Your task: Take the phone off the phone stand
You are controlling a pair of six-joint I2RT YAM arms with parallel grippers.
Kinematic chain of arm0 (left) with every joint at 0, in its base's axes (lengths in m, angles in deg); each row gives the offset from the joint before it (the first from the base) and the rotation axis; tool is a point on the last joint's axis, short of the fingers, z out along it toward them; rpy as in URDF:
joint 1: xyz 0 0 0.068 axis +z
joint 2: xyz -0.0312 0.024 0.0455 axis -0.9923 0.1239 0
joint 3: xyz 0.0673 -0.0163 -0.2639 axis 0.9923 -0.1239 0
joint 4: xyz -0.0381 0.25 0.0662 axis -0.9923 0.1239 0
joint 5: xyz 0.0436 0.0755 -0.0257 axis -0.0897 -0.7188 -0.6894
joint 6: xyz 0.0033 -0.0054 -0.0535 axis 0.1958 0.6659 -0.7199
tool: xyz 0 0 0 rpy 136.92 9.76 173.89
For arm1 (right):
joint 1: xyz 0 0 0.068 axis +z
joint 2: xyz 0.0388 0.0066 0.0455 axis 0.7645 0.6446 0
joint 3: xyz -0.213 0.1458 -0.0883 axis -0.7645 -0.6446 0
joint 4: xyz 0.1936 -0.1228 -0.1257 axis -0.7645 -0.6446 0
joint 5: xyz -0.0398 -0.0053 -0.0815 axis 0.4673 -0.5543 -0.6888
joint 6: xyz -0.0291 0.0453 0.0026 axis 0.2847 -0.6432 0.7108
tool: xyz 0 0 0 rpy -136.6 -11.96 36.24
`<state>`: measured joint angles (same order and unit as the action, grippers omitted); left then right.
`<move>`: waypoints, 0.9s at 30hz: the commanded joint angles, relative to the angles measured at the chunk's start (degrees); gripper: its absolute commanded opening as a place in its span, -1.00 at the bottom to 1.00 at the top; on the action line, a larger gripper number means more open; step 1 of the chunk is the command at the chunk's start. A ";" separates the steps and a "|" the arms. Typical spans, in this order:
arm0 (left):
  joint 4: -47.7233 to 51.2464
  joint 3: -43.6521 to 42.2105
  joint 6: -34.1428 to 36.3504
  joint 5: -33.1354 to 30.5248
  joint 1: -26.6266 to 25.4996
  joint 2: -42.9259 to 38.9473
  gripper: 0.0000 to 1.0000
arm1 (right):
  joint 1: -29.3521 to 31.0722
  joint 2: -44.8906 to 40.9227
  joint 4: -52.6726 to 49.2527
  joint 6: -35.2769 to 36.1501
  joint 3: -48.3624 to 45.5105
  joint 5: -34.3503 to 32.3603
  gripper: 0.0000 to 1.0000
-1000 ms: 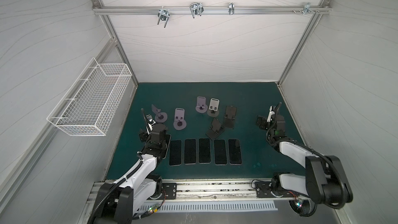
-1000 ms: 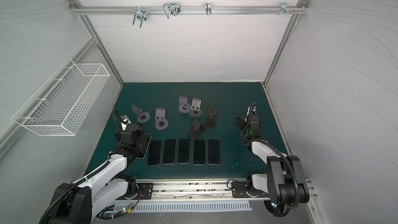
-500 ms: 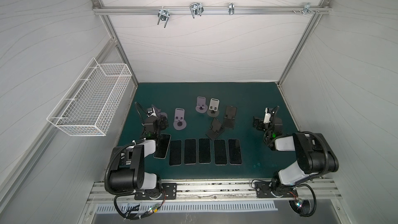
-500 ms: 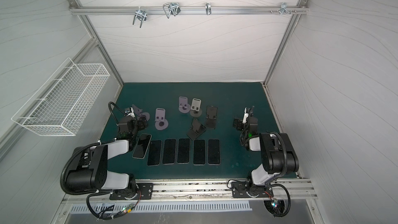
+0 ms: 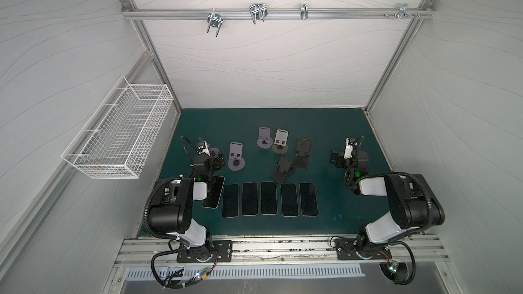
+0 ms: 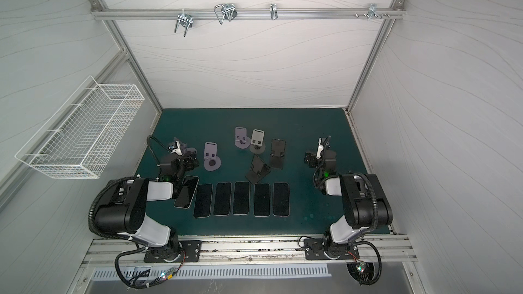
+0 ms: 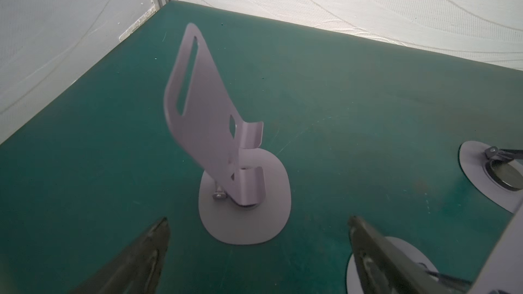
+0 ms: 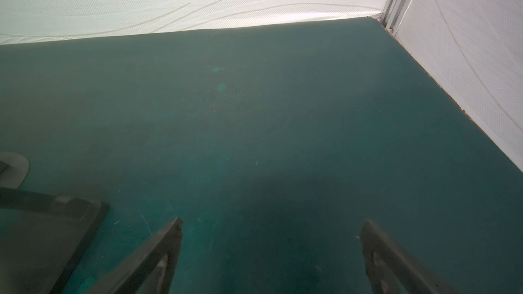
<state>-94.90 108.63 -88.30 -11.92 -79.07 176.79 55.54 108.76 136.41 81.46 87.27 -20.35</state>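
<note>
Counting 6 phones [image 5: 268, 197] lying flat, 5 of them in a row, on the green worktop [image 5: 339, 125], with 6 stands [image 5: 236, 156] behind them: 3 purple, 1 silver, 2 black. The left end effector [image 7: 259, 219] and right end effector [image 8: 271, 222] are both spread wide, holding nothing.

No text, brand or number can be read. Small dark marks on the purple phone stand [image 5: 236, 148] are too small to tell.
</note>
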 commanded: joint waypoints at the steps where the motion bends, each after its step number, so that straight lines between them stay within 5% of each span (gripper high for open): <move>1: -2.50 1.38 0.95 -1.90 -0.58 0.15 0.98 | 0.39 0.42 -0.59 1.22 0.79 -0.82 0.98; 6: -1.16 2.47 3.79 -7.19 -4.20 0.53 0.98 | 0.36 0.36 -0.51 1.22 0.80 -0.84 0.98; 27: -1.42 2.32 3.10 -6.46 -3.73 0.59 0.98 | 0.30 0.44 -0.64 1.27 0.81 -0.75 0.99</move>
<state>-94.79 109.22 -85.15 -18.23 -83.16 176.81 55.54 108.76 135.97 81.48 87.27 -20.51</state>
